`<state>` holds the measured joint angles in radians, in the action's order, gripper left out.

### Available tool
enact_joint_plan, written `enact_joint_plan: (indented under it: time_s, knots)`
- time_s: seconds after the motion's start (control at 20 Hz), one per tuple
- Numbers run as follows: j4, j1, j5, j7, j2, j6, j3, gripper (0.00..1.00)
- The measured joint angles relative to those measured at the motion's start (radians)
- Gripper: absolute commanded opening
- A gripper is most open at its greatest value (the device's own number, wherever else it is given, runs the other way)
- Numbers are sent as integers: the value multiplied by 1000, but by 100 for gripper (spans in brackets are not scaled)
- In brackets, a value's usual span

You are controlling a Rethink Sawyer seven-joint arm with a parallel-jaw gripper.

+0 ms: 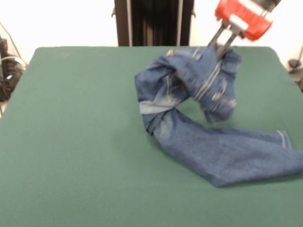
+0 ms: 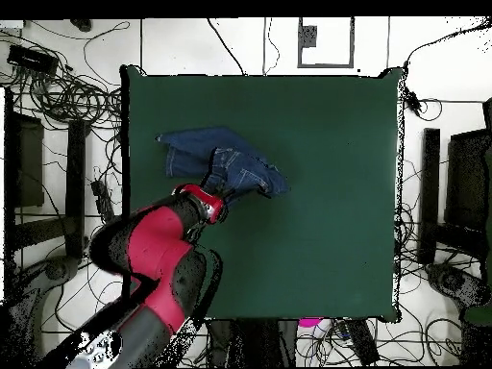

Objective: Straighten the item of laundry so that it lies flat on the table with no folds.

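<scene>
The gripper [image 1: 220, 47] has the jeans [image 1: 208, 118] pinched at their top, its two dark fingers closed into the bunched denim, and that end is hoisted clear of the table [image 1: 75, 142]. You can see why: with one end held high, the weight of the cloth below pulls the twists out. The lifted part hangs in a knotted loop just under the gripper, with the pale faded patches showing on the folds. One leg trails down from that loop and lies along the table on the near side of the gripper, its hem at the far end of the stretch.

From overhead, the jeans [image 2: 219, 161] sit on the table [image 2: 317, 211], off toward one side edge but reaching about to the middle. The gripper [image 2: 215, 205] is at the end of the jeans nearest the robot's base.

Plenty left to do, I'd say. That upper half is still wadded and folded over itself. The grip looks to be on a thick bunch, so a slip seems unlikely. Dragging away from the flat leg would probably spread it best.
</scene>
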<state>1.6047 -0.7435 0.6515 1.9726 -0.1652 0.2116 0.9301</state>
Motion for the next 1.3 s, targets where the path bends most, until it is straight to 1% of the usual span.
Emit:
enact_joint_plan:
  time_s: [0.05, 0.25, 0.55, 0.6, 0.9, 1.3]
  knots:
    - [19, -57, -1, 22, 14, -13, 61, 0]
    - [39, -112, -8, 32, 9, 16, 141, 0]
    - [46, -124, -57, 32, -31, 102, 248, 0]
    - [46, -123, -78, 32, -51, 128, 277, 0]
    - [47, -124, -143, 32, -124, 203, 350, 0]
    - [45, -140, -255, 32, -270, 355, 458, 0]
